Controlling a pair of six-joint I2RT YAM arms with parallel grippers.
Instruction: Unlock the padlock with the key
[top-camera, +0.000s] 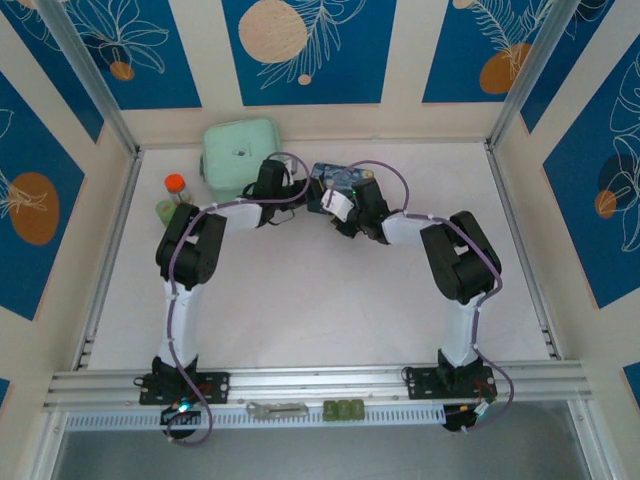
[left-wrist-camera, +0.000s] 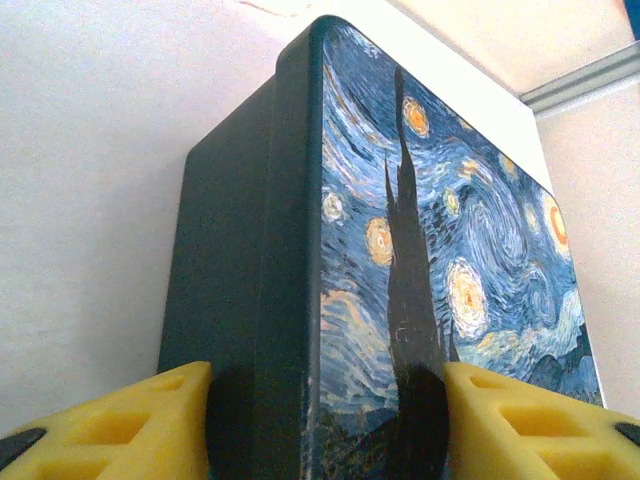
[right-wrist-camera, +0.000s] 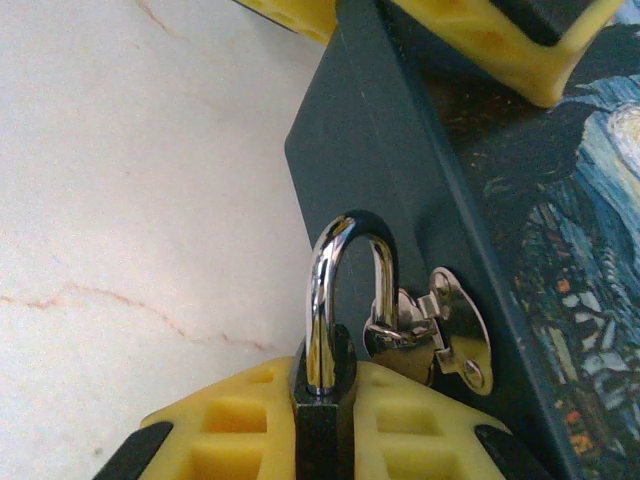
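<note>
My right gripper (right-wrist-camera: 325, 378) is shut on the dark body of the small padlock (right-wrist-camera: 322, 290). Its silvery shackle stands up between the yellow pads and runs through the metal hasp (right-wrist-camera: 452, 330) on the blue-and-yellow painted tin box (left-wrist-camera: 440, 250). In the top view both grippers meet at the box (top-camera: 335, 178), the right gripper (top-camera: 338, 207) on its near side. My left gripper (left-wrist-camera: 328, 400) straddles a corner of the box, one yellow finger (left-wrist-camera: 150, 420) by the dark side and the other over the painted face. Whether they press on it is unclear. The key is out of view.
A mint-green lidded container (top-camera: 240, 157) sits at the back left, with an orange-capped bottle (top-camera: 175, 185) and a small greenish jar (top-camera: 166, 210) beside it. A silvery metal piece (top-camera: 277, 408) and green blocks (top-camera: 347, 409) lie on the front rail.
</note>
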